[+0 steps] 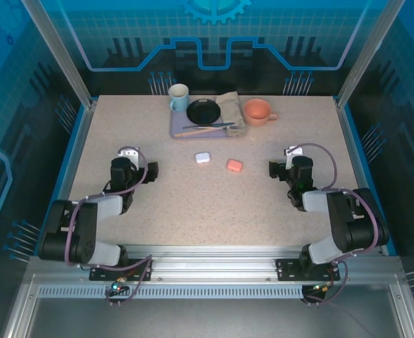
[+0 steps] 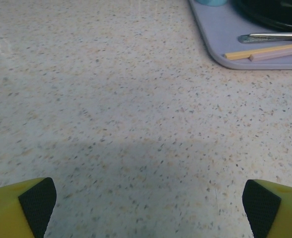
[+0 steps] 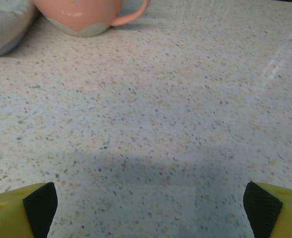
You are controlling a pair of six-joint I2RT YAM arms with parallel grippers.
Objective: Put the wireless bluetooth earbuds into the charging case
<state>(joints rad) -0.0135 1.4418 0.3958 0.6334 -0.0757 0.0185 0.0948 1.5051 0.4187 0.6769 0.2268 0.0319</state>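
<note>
Wide open and empty, the left tool (image 1: 151,170) and right tool (image 1: 272,169) are being held apart. Between them on the worktop (image 1: 193,204), the white case (image 1: 203,158) is lying nearer the left, the pink case (image 1: 234,165) nearer the right.

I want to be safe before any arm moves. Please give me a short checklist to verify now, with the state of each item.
1. Left gripper open, empty: ok.
2. Right gripper open, empty: ok.
3. White case and pink case lie apart on the table between the grippers: ok.
4. Case lids open: cannot tell.
5. Loose earbuds located: cannot tell, too small.
6. Tray and orange mug stand beyond the cases, off the direct path: ok.
</note>
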